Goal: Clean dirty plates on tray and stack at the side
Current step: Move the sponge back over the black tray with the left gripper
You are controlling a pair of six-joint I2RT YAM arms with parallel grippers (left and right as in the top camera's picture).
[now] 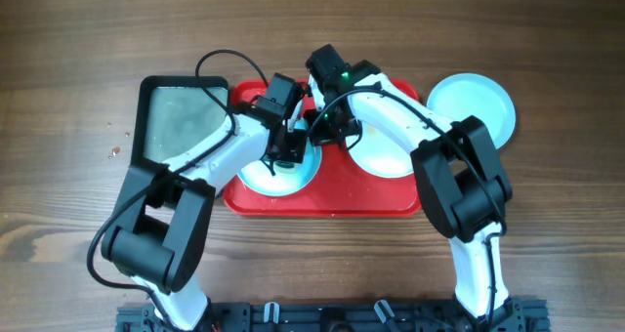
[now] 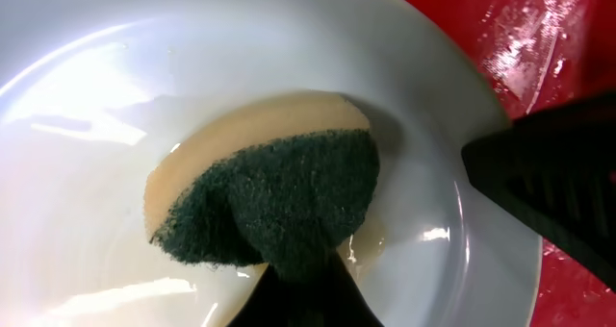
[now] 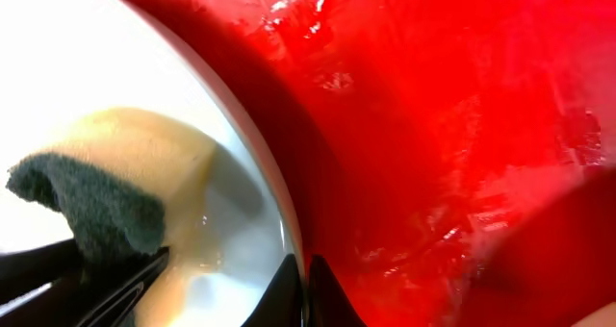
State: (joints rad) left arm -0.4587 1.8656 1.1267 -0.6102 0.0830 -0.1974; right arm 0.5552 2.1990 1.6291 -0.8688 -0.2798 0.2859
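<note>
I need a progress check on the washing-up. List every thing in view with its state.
scrubbed cyan plate: on red tray, wet.
sponge: pressed onto that plate.
left gripper: shut on sponge.
right gripper: shut on that plate's rim.
white plate: flat on red tray, free.
other cyan plate: on table, off tray.
black tray: holds no sponge.

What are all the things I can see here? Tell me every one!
tray: 1, red, middle of the table.
cyan plates: 2, cyan, one on the tray's left part, one on the table right of the tray.
white plate: 1, white, on the tray's right part.
sponge: 1, green and yellow, pressed on the tray's cyan plate.
black tray: 1, black, beside the red one, left.
table: 1, brown wood, under everything.
left gripper: 1, black, shut on the sponge.
right gripper: 1, black, shut on that plate's rim.
</note>
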